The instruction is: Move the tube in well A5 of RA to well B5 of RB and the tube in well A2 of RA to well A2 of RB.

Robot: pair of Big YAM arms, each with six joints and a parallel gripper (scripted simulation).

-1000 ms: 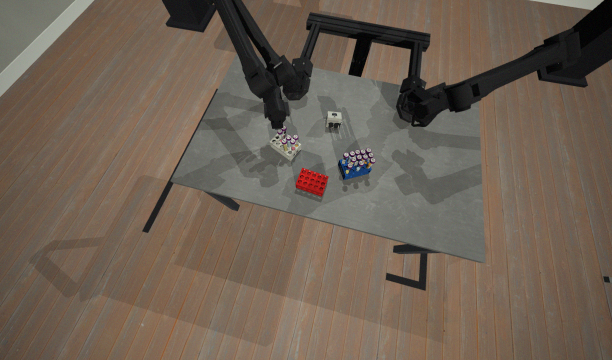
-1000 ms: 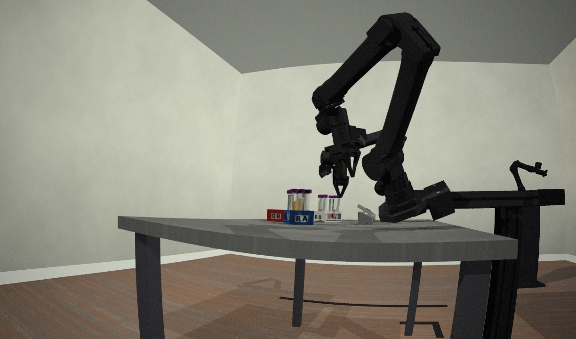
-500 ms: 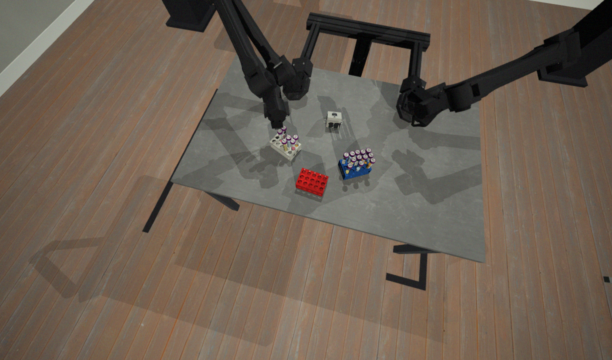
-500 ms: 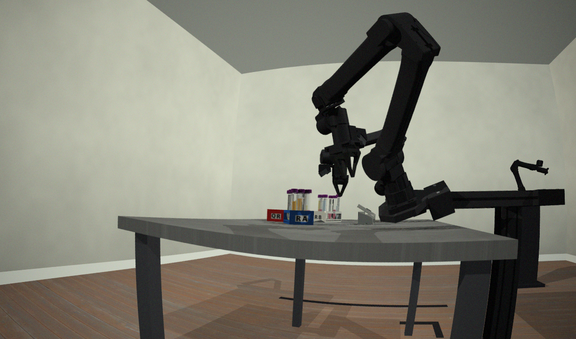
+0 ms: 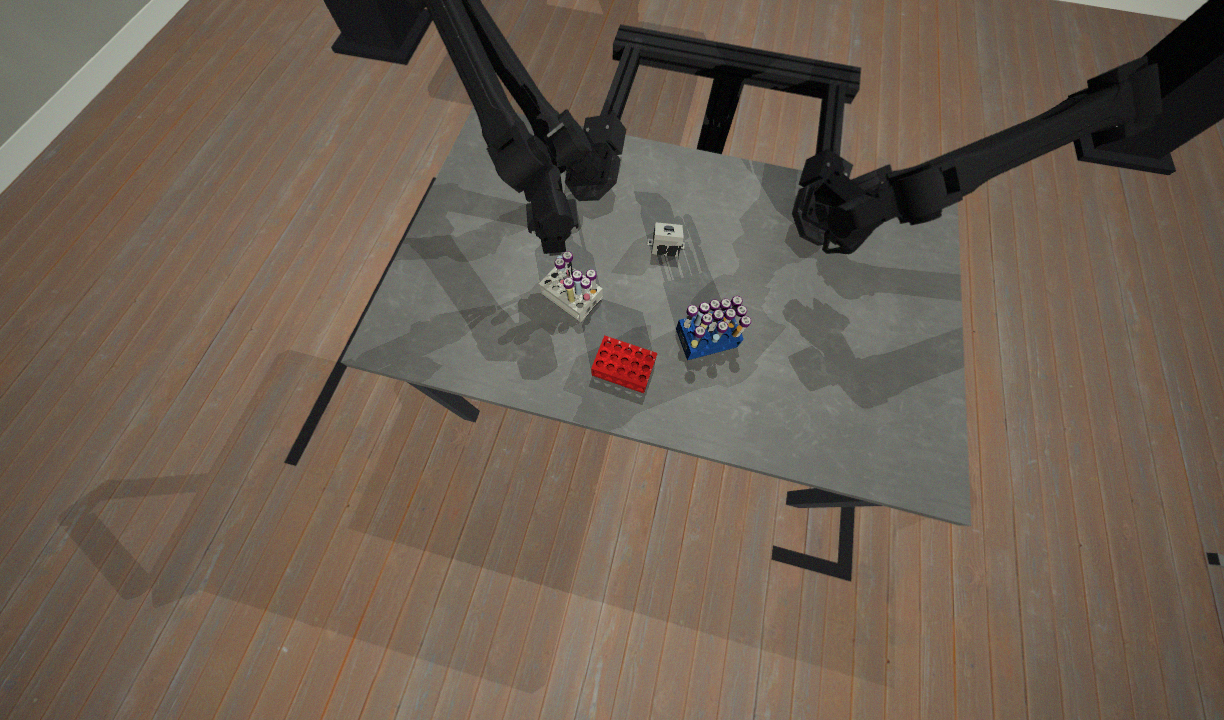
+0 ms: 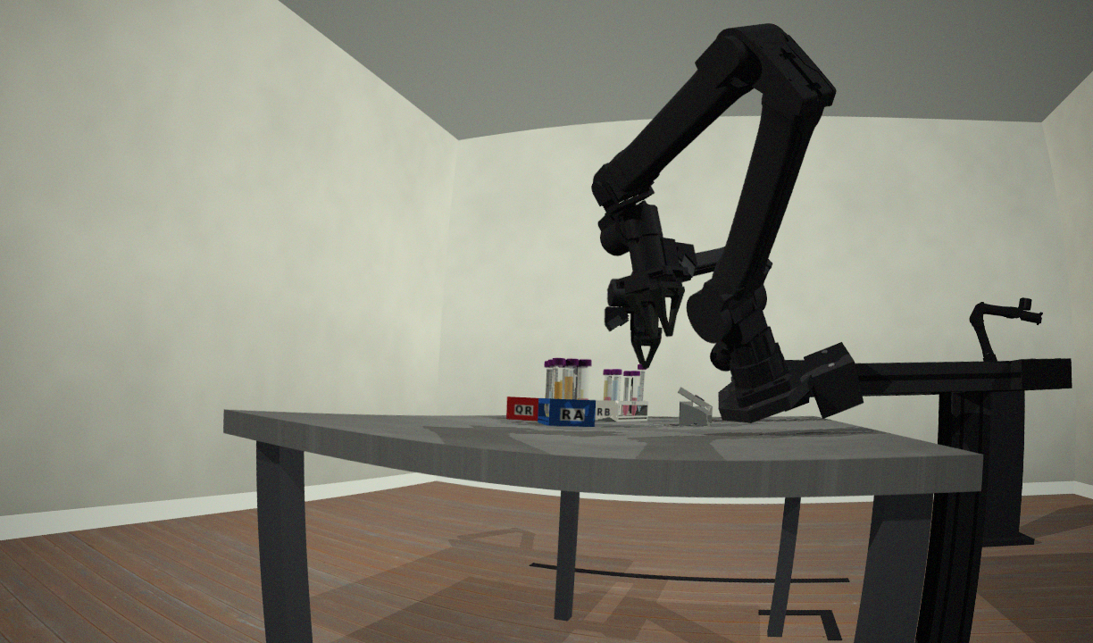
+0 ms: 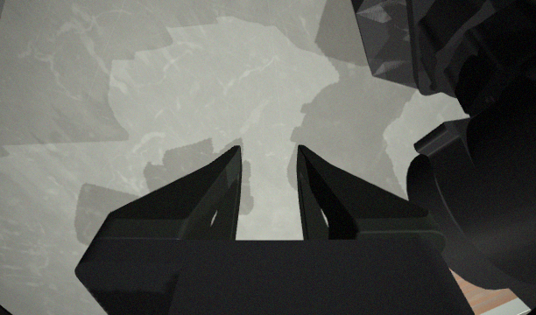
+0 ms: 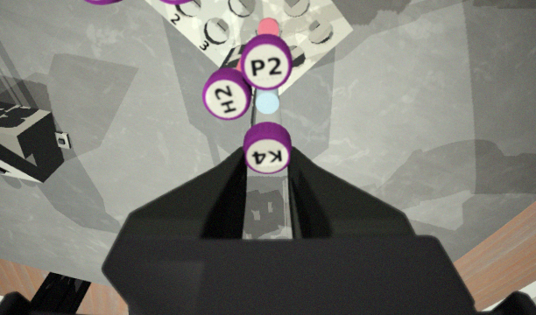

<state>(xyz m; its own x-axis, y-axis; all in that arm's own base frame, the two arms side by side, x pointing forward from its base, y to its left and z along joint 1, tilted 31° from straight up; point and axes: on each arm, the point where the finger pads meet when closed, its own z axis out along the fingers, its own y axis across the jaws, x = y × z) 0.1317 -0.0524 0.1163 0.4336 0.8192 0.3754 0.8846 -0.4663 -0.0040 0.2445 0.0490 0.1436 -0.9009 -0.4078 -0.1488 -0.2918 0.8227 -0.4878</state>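
My right gripper (image 8: 267,157) (image 5: 558,248) (image 6: 645,358) is shut on a purple-capped tube marked K4 (image 8: 267,149). It holds the tube upright just above the near corner of the white rack RB (image 8: 338,26) (image 5: 582,310) (image 6: 610,412). The tube's pale blue lower end hangs close to tubes P2 (image 8: 265,66) and H2 (image 8: 226,98), which stand in RB. I cannot tell which well lies under it. The blue rack RA (image 5: 689,342) (image 6: 570,413) holds several tubes. My left gripper (image 7: 269,156) (image 5: 826,241) is open and empty over bare table, away from both racks.
A red rack (image 5: 618,380) (image 6: 522,409) with no tubes stands between RB and RA, nearer the table's front edge. The small DONE button box (image 5: 667,238) (image 6: 692,409) (image 8: 18,136) sits behind the racks. A black frame stands at the table's back edge.
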